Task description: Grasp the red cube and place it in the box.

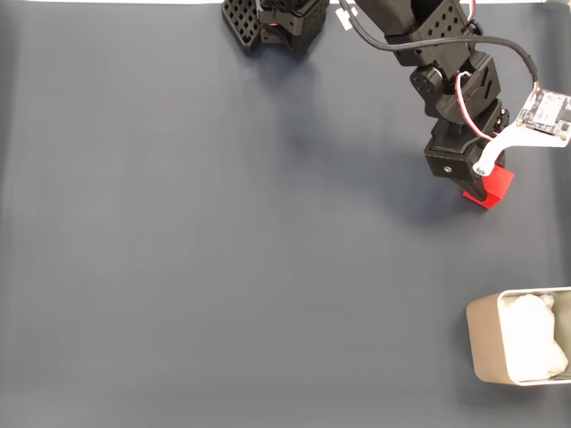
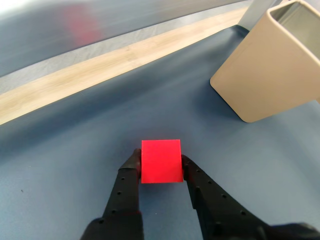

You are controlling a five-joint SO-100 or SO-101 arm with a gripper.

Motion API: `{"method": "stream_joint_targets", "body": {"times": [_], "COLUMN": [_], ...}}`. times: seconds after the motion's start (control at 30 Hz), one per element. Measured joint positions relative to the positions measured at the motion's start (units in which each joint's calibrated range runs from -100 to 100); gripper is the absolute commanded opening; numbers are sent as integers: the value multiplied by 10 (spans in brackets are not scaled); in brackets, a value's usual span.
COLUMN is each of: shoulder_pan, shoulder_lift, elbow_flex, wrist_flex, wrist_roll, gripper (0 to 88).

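In the fixed view the black, jointed plastic arm (image 1: 428, 53) reaches down from the top edge toward the right side of the dark grey-blue mat (image 1: 223, 250), its wrist bent downward over the small bright red matte cube (image 1: 493, 189). The wrist view shows the black two-finger gripper (image 2: 160, 162) pinching that cube (image 2: 161, 161), one finger pressed against each side. The pale beige rounded-corner box (image 1: 486, 343), lined with wrinkled white paper (image 1: 533, 343), stands well apart near the mat's lower right corner; no writing is legible.
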Motion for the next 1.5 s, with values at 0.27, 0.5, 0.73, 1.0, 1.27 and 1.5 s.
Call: {"method": "stream_joint_targets", "body": {"times": [0.27,0.5,0.73,1.0,1.27,1.5], "shoulder_pan": [0,1,23,56,91,112], "shoulder_lift": [-3,-44,-94,-116,-105,-35], "elbow_flex": [0,-29,-83,-176,-256,-346], "wrist_flex": [19,79,142,199,212,215], "wrist_roll": [-3,-18,-35,-40,-44,-44], "gripper": [57,52,52,57,59,59]}}
